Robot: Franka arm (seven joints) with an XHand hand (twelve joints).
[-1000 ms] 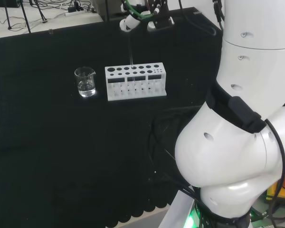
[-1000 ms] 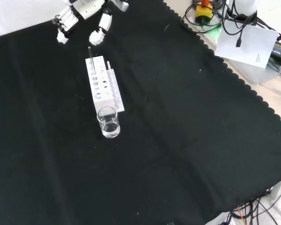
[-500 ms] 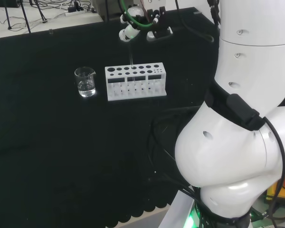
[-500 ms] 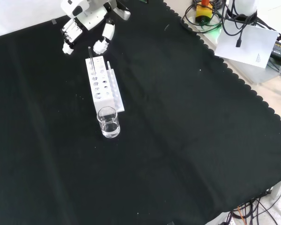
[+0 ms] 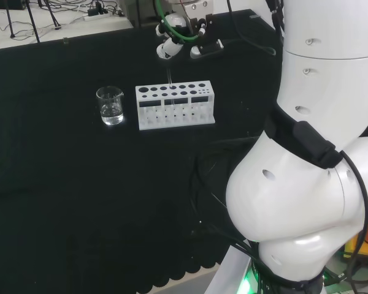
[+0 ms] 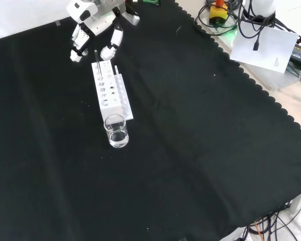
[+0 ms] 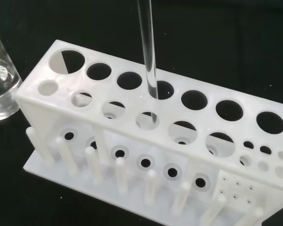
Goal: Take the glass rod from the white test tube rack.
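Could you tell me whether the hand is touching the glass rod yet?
Cannot tell: in the front view the hand straddles the glass rod's top, contact unclear.

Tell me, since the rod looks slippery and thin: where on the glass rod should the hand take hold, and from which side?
Probably on the bare upper length of the glass rod, pinched from above. It stands near upright in a hole of the white test tube rack, which covers its lower part, so only a straight upward lift seems open. The hand hovers near its top.

On the black cloth (image 6: 190, 150): one white test tube rack (image 6: 109, 90), one glass rod (image 7: 147, 47) standing in it, one glass beaker (image 6: 116, 131). Upper left of front view: one hand (image 6: 93, 22).
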